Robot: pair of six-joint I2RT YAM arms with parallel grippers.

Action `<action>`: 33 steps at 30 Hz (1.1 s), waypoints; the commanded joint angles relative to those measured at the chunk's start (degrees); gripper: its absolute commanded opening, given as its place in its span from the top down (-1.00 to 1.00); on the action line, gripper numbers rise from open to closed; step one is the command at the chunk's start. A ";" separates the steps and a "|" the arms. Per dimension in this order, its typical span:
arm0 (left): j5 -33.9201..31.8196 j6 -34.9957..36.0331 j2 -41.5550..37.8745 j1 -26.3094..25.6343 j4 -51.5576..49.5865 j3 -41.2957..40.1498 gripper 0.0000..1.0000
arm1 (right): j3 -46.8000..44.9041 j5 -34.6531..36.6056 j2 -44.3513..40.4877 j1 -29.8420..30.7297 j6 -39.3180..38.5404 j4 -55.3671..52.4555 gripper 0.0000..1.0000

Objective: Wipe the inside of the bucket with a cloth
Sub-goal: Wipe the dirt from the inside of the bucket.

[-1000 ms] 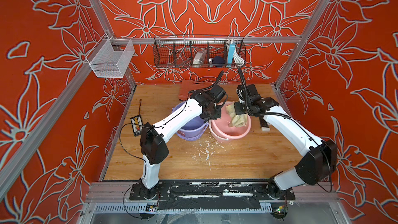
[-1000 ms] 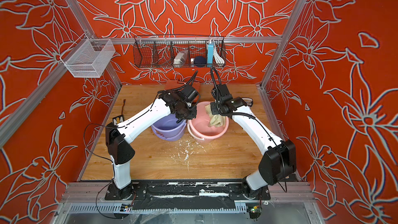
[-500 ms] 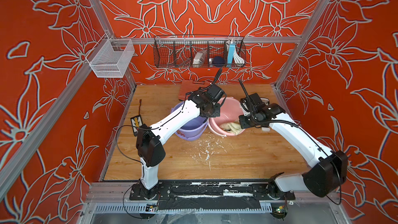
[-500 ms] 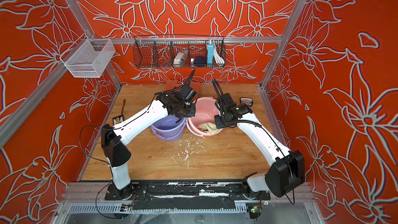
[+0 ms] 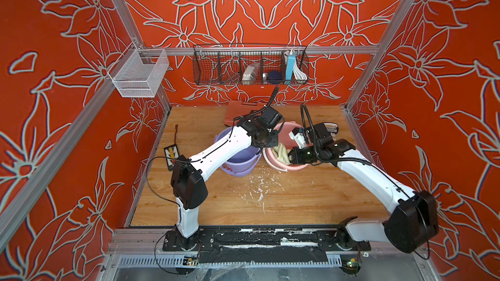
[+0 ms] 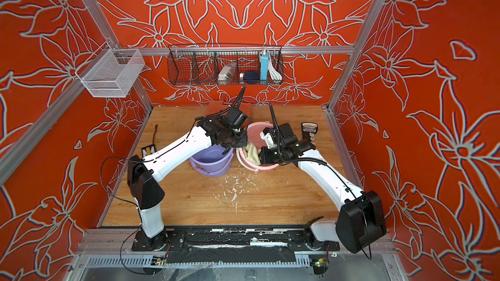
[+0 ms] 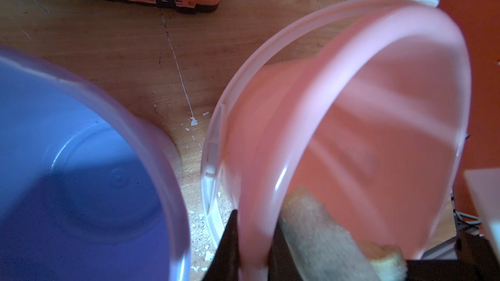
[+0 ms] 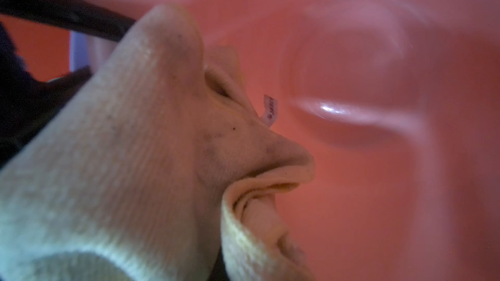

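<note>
Right wrist: ribbed stained cloth [image 8: 121, 158] pinch-tight in right pincer [image 5: 290, 158], glossy bucket [image 7: 378, 104] rim in left pincer [image 7: 253, 239].

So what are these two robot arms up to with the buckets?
They are wiping out a bucket. The left end effector is clamped on the rim of the pink bucket and holds it tilted. The right end effector grips a stained cream cloth and has it inside that bucket. A purple bucket stands right beside the pink one on the wooden table.
</note>
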 commanded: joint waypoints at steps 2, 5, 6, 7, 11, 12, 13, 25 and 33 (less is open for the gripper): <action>-0.69 -0.75 -1.39 -0.28 3.21 0.31 1.00 | -0.36 -4.84 -0.24 0.48 1.00 2.32 1.00; -4.03 -0.48 -1.42 -0.29 1.78 0.90 1.00 | 0.60 3.71 -1.12 0.50 -3.73 -7.44 1.00; -5.01 -0.21 -1.69 -0.30 1.74 0.92 1.00 | 0.75 7.30 -1.71 0.50 -5.36 -10.37 1.00; -5.64 -0.09 -1.88 -0.30 1.74 0.84 1.00 | 0.79 10.51 -2.26 0.52 -6.60 -12.76 1.00; -7.97 0.39 -2.98 -0.30 1.92 0.49 1.00 | 0.89 22.63 -5.15 0.52 -9.20 -20.31 1.00; -8.35 0.61 -3.13 -0.28 1.77 0.48 1.00 | 0.76 25.05 -6.13 0.47 -9.08 -21.22 1.00; -8.67 0.88 -3.24 -0.29 1.62 0.62 1.00 | 0.84 27.35 -7.04 0.52 -9.01 -21.93 1.00; -8.58 1.90 -4.75 -0.21 3.17 -1.98 1.00 | 3.76 46.29 -7.75 0.44 -7.47 -31.09 1.00; -7.73 1.70 -4.70 -0.02 3.31 -2.37 1.00 | 5.02 60.18 -13.45 0.17 -4.72 -33.63 1.00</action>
